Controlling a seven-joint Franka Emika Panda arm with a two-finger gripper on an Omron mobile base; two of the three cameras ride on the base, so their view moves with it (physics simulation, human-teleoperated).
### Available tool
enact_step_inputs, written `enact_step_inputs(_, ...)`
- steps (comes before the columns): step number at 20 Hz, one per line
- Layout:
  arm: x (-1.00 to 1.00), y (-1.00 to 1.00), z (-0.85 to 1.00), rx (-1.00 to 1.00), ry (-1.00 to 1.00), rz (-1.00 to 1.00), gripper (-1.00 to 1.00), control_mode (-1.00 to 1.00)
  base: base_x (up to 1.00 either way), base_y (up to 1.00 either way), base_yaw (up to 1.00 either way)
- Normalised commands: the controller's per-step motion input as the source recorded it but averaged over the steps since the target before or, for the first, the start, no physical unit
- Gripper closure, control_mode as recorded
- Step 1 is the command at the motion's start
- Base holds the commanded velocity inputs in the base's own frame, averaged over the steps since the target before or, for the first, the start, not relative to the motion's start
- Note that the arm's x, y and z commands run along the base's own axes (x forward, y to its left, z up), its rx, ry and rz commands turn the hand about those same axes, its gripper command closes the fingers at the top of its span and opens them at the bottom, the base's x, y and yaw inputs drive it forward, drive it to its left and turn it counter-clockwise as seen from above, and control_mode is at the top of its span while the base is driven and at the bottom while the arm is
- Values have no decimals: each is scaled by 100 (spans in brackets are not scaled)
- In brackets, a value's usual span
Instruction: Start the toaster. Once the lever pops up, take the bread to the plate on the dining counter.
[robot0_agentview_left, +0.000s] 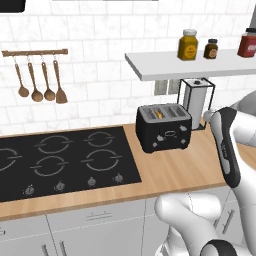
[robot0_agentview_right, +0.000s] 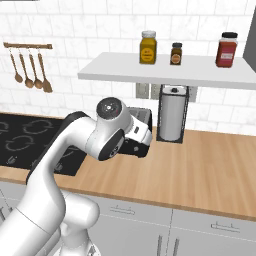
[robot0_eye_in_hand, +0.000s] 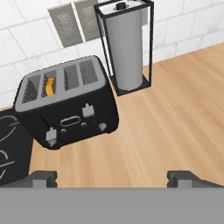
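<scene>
Black and boxy, the toaster (robot0_eye_in_hand: 68, 105) sits on the light-wood table (robot0_eye_in_hand: 175, 122), just right of the flat black cooktop (robot0_agentview_left: 60, 160) and left of a paper-towel roll in a black wire holder (robot0_eye_in_hand: 127, 46). In the hand view the bread (robot0_eye_in_hand: 50, 86) shows as a yellowish-orange edge down in one of the slots toward the toaster's left end. Two small silver levers and two knobs stand on the toaster's front panel, facing the camera.

The jaws (robot0_eye_in_hand: 113, 177) are spread wide and pinch nothing; their two dark tips (robot0_eye_in_hand: 41, 178) rise far apart at the bottom of the hand view. The toaster lies ahead of them and off to the left, well apart, with bare wood between. In the right base view the arm's white body covers most of the toaster.

Above, a white shelf (robot0_agentview_left: 200, 62) carries three jars, and wooden spoons (robot0_agentview_left: 40, 82) hang on a rail against the tiled wall.
</scene>
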Motion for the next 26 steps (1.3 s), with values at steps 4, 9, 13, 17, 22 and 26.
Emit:
enact_step_inputs(4, 0, 0, 0, 0, 0, 0, -100, -100, 0, 0, 0)
enact_step_inputs(9, 0, 0, 0, 0, 0, 0, -100, -100, 0, 0, 0)
enact_step_inputs(13, 0, 0, 0, 0, 0, 0, -100, -100, 0, 0, 0)
enact_step_inputs(17, 0, 0, 0, 0, 0, 0, -100, -100, 0, 0, 0)
enact_step_inputs(22, 0, 0, 0, 0, 0, 0, -100, -100, 0, 0, 0)
enact_step_inputs(26, 0, 0, 0, 0, 0, 0, -100, -100, 0, 0, 0)
